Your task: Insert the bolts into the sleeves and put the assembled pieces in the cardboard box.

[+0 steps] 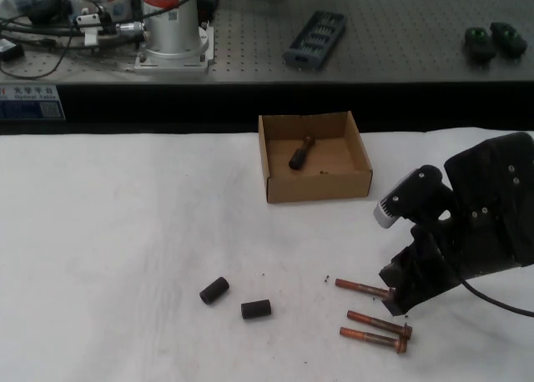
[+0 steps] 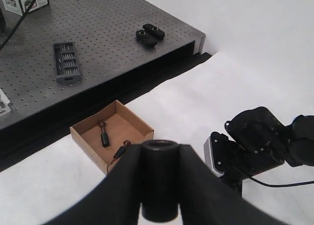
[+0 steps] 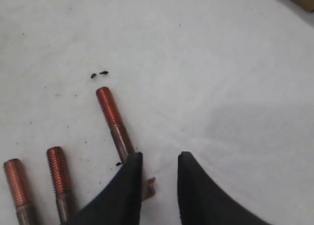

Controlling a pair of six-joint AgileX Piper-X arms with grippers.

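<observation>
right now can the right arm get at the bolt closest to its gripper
Probably yes: the right gripper is open at the head end of that bolt, and nothing lies across it.

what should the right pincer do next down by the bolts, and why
Probably shift the right pincer slightly sideways to centre on the bolt at its tips, then close. Its fingers stand open with the bolt's head end against one finger, not mid-gap. The left pincer holds a sleeve, so a bolt is the missing piece.

Three copper bolts [image 1: 365, 288] flat, two black sleeves [image 1: 214, 290], third sleeve [image 2: 159, 185] in left pincer [image 2: 160, 155], two assembled pieces [image 1: 300, 153] in cardboard box [image 1: 321, 186]
</observation>
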